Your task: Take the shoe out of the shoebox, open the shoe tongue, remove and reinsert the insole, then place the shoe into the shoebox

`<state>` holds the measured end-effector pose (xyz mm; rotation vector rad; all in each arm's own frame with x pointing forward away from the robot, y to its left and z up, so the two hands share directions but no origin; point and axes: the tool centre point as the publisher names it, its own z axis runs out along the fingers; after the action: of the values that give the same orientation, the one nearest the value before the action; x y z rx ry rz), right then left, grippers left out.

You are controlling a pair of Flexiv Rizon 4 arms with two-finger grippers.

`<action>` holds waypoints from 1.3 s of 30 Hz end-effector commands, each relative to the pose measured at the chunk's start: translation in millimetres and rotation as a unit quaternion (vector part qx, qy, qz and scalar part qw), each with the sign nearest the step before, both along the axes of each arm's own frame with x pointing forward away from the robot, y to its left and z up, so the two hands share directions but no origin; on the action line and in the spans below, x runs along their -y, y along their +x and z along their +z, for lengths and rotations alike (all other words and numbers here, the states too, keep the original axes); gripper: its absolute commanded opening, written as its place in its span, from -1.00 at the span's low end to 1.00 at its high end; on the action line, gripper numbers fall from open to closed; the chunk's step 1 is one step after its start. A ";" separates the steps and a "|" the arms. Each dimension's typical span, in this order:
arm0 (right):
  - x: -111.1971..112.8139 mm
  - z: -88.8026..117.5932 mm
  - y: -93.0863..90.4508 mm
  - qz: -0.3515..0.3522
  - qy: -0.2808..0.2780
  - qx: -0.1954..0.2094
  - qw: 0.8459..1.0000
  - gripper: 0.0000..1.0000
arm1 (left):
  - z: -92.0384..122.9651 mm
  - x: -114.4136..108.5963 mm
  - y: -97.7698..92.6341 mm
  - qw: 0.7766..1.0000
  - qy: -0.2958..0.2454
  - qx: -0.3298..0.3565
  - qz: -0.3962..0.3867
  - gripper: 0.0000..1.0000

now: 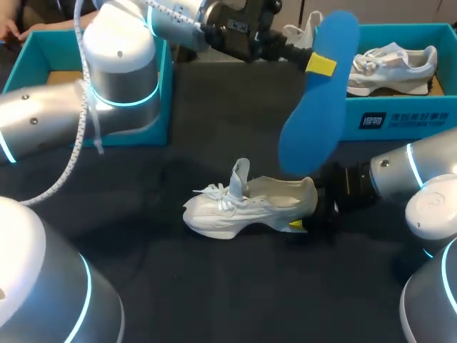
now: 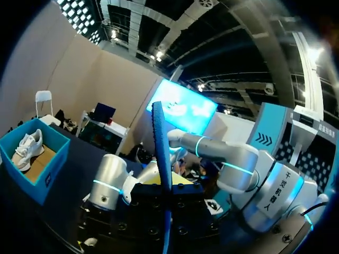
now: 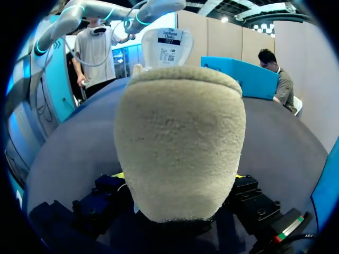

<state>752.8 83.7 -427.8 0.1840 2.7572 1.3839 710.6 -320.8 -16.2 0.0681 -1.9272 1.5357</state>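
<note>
Clamped in your right hand (image 1: pixel 305 223), the shoe (image 1: pixel 243 207) is resting on the worktop (image 1: pixel 214 286) while your left hand (image 1: pixel 314 63) is pinching the insole (image 1: pixel 314 128) aloft near one end, risking it flexing and jamming at the collar.

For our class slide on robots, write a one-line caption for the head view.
Left tool holds the insole aloft while the right tool grips the heel of the shoe on the table.
</note>
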 end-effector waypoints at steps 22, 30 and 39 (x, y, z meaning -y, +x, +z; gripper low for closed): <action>-1.5 -4.3 1.6 -0.001 -0.003 0.000 1.000 -1.00 | 42.7 -45.7 -60.3 0.987 0.008 -0.102 0.127 -1.00; -1.5 -4.3 1.6 -0.001 -0.003 0.000 1.000 -1.00 | 44.8 -49.6 -79.3 0.985 0.017 -0.133 0.112 -1.00; -1.5 -4.3 1.6 -0.001 -0.003 0.000 1.000 -1.00 | 40.3 -53.4 -94.0 0.969 0.034 -0.215 0.119 -1.00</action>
<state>752.9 83.7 -428.0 0.1843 2.7571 1.3838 623.8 -271.0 28.1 0.6084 -1.6903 1.4521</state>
